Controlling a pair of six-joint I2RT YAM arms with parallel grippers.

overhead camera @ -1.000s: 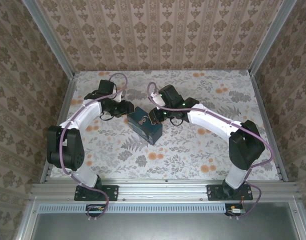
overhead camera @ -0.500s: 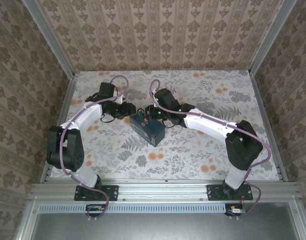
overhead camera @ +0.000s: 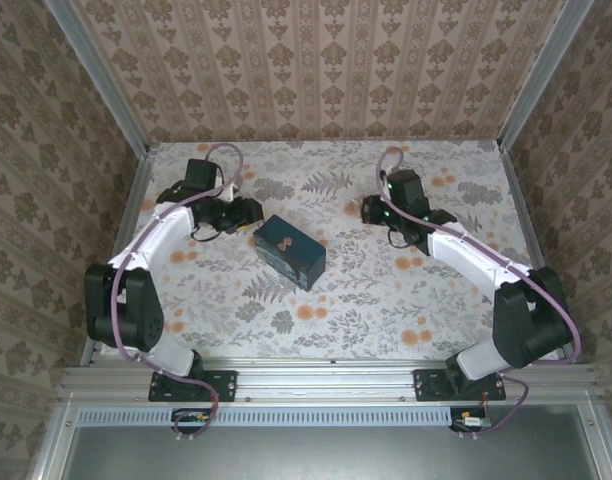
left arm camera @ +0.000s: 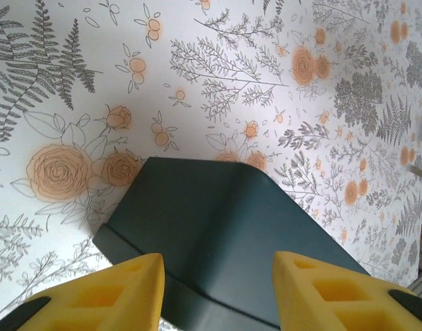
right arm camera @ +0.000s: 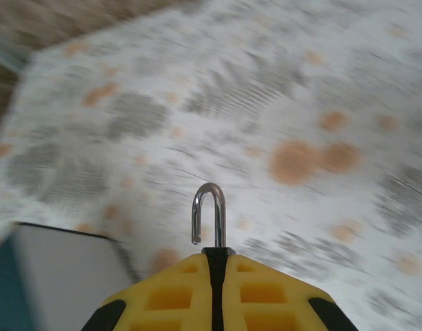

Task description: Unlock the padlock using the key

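Across the flowered table [overhead camera: 366, 300], the dark-blue box [overhead camera: 289, 251] is the biggest thing. It lies closed near the middle, so I cannot see inside it. My left gripper [overhead camera: 252, 213] sits just beside the box's far-left end. From the left wrist its yellow fingers [left arm camera: 121, 293] stand wide apart and grip nothing, with a corner of the box lying between them. My right gripper [overhead camera: 371, 210] hangs well apart from the box, off to its right, fingers pressed together on the padlock [right arm camera: 221, 221]. The black body is pinched between the pads, and the small metal shackle [right arm camera: 209, 186] stands upright above my fingertips, one leg ending free.
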